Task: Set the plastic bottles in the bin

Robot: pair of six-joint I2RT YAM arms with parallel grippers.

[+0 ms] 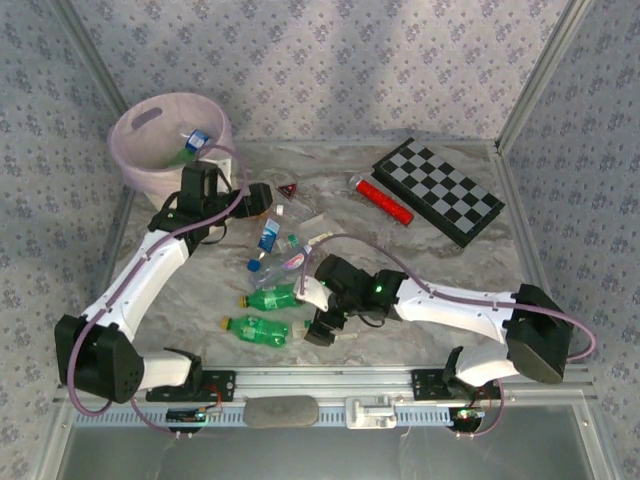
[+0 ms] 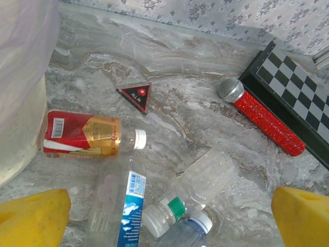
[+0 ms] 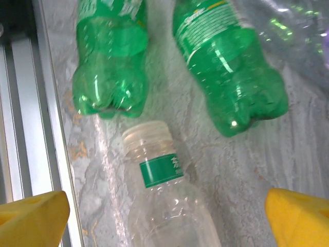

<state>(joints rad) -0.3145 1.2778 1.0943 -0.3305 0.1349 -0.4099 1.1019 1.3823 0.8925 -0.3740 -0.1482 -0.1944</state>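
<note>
The pale pink bin (image 1: 170,140) stands at the back left with a blue-labelled bottle and a green one inside. My left gripper (image 2: 169,226) hangs open over a cluster: a red-labelled bottle (image 2: 82,136), a clear blue-labelled bottle (image 2: 121,206), a clear one with a green band (image 2: 169,213) and a white-capped one (image 2: 198,224). My right gripper (image 3: 164,221) is open, its yellow fingers (image 3: 31,218) on either side of a clear bottle with a green label (image 3: 164,206). Two green bottles (image 3: 108,56) (image 3: 231,72) lie just beyond it.
The bin wall (image 2: 20,77) is close on the left of the left gripper. A small red-and-black triangle (image 2: 136,95), a long red bar (image 2: 267,121) and the chessboard (image 2: 298,87) lie farther back. An aluminium rail (image 3: 20,103) runs along the table's near edge beside the right gripper.
</note>
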